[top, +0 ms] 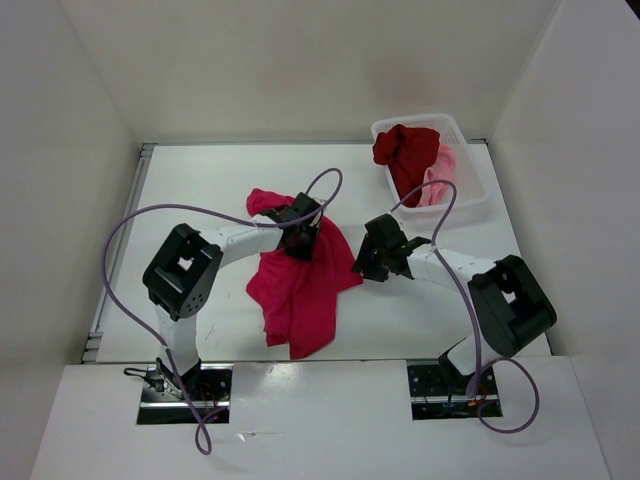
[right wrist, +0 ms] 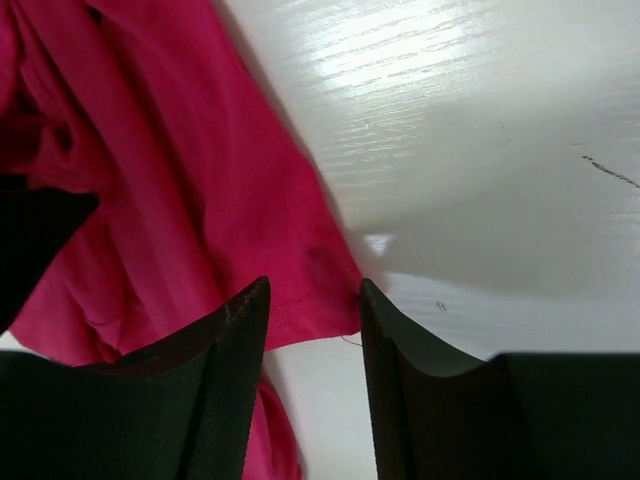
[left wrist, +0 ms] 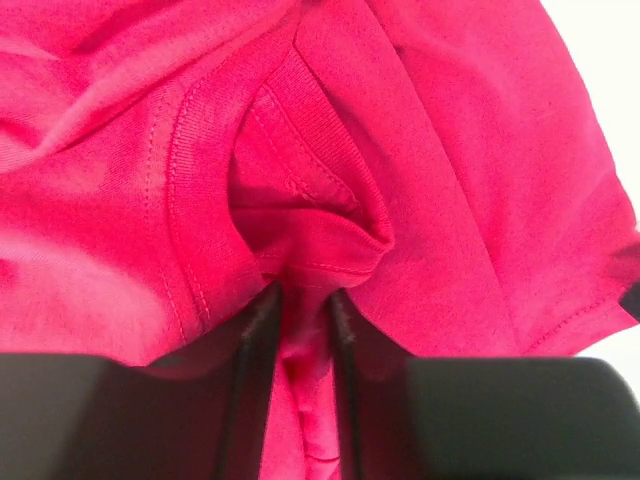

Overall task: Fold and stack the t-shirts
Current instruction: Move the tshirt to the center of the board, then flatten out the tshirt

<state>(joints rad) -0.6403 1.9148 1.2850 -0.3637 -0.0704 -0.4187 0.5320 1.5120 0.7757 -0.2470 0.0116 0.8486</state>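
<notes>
Pinching a fold of the crimson-pink t-shirt (top: 300,295) with the left gripper (left wrist: 303,300), jaws pressed nearly together on the cloth just below the ribbed collar (left wrist: 315,150). Lying crumpled at the centre of the top view on the white table (top: 200,190), spreading toward the lower middle of the frame, with a small part poking out to the upper left of that gripper. Holding the right gripper (top: 375,258) just right of the shirt's right edge, fingers spread apart and gripping nothing; in the right wrist view, showing a hem corner of the shirt in the gap, reaching from the finger on the left of the frame to the tip of the right one. Sitting bunched in the white mesh basket (top: 472,205) at the upper right of the top view: the dark red t-shirt (top: 405,155) toward the left, the light pink t-shirt (top: 443,178) touching it on the right, both well apart from the crimson-pink one.
</notes>
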